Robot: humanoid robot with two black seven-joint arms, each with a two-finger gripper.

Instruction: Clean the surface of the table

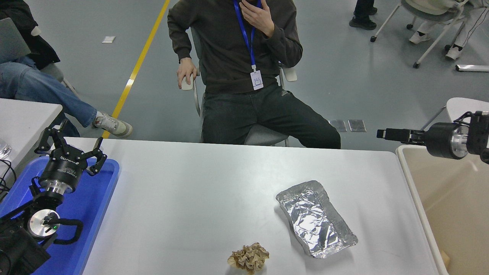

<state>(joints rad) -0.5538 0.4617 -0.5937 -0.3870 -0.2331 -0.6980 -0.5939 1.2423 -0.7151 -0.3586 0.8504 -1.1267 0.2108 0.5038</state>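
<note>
- Tabletop (198, 198): the wide matte white surface with rounded far corners that fills the lower half of the head view; it carries two loose items.
- Foil packet (315, 218): a crinkled silver, roughly rectangular wrap lying flat on the right half of the tabletop, its long axis running diagonally toward the near right.
- Crumpled brown paper (249, 258): a small wad near the tabletop's near edge, left of the foil packet and apart from it.
- Blue tray (97, 206): set along the tabletop's left side, under the left arm.
- Left gripper (70, 147): parked at the lower left above the blue tray's far end, its jaws spread apart and holding nothing.
- Right gripper (386, 133): enters from the right edge, slanting down and pointing left, above the tabletop's far right corner; seen edge-on, so whether its jaws are apart or together cannot be told.
- Beige bin (414, 198): just beside the tabletop's right edge, below the right arm.
- Person (233, 49): seated at the far side in dark clothes with a blue lanyard, one hand raised to the collar.
</note>
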